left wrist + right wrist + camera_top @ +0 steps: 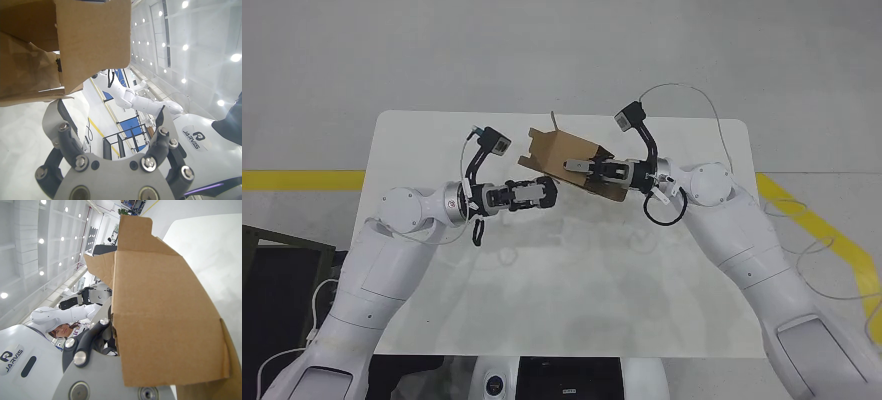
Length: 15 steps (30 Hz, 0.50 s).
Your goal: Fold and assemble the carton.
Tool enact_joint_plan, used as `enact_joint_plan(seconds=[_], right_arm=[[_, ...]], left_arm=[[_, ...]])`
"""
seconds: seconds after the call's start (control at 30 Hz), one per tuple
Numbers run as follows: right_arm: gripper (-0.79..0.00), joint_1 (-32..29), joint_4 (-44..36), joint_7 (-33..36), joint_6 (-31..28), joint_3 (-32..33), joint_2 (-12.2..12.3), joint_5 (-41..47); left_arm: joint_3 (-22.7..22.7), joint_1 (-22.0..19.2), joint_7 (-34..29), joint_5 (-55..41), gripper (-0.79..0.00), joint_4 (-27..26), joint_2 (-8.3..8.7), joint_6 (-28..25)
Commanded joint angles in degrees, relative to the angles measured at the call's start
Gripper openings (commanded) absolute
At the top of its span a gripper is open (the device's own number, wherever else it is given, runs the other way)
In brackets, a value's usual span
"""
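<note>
Holding the brown carton is the right end effector. It is clamped on one wall of the box, near the far side of the white worktop. The carton is tilted and partly opened up, with its flaps not folded shut. One thin flap sticks up at its far corner.

In the right wrist view the carton sits very close. One silver finger lies flat against a side wall, and the other finger is hidden behind the cardboard.

The left end effector is just beside the near end of the carton and points at it. Its two fingers are spread wide and hold nothing. In the left wrist view one dark fingertip is right under the bottom edge of the carton. I cannot tell if they touch. A wide flap with round corners hangs out past the box.
</note>
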Motion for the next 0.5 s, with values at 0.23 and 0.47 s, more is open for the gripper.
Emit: enact_joint_plan(seconds=[0.23, 0.47], right_arm=[[-0.785, -0.2, 1.48, 1.42, -0.31, 1.5, 0.03, -0.23], [-0.785, -0.18, 3.25, 6.34, -0.47, 3.42, 0.66, -0.08]], left_arm=[[-1.78, -0.41, -0.54, -0.43, 0.0, 1.54, 0.24, -0.46], [-5.58, -1.06, 0.16, 0.09, 0.0, 2.74, 0.86, -1.77]])
